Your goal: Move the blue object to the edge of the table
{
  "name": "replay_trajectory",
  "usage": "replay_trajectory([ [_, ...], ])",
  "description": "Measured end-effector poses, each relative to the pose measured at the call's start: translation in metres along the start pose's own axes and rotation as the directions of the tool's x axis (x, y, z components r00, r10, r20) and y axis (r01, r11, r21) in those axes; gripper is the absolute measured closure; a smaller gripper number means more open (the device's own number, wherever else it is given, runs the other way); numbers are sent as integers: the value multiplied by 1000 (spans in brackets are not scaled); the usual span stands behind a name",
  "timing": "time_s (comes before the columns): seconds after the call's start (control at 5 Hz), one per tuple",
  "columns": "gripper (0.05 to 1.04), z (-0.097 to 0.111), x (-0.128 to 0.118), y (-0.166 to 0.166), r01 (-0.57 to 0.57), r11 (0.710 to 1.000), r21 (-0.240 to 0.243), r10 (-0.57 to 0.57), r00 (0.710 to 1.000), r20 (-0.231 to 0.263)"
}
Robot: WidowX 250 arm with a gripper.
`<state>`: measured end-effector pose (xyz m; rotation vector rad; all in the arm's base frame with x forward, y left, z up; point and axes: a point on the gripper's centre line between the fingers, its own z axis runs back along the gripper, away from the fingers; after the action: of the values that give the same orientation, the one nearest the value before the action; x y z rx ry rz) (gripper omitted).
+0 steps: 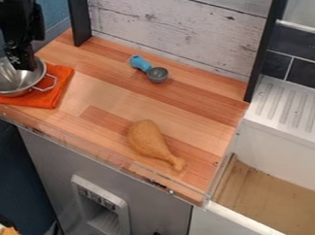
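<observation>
On the counter (109,100), toward the back, lies the blue scoop (140,63), well apart from the front edge (94,149): the move looks undone; whether the end effector (21,63), over the bowl (4,80), is clenched, one cannot tell

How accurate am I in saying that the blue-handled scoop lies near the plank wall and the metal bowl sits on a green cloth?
Not quite: the cloth is orange, as the camera view shows. The metal bowl does sit on it, and the blue-handled scoop lies near the plank wall.
</observation>
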<state>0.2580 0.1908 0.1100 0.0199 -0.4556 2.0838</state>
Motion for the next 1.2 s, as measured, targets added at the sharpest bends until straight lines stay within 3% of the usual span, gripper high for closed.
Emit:
replay_trajectory([
  [0.2,82,-9,-3,4,8,1000,30,-8,1000,-3],
  [0.8,82,-26,-76,-31,233,972,4,-232,970,-76],
  [1.2,82,-43,-122,-52,314,949,-13,-314,944,-104],
])
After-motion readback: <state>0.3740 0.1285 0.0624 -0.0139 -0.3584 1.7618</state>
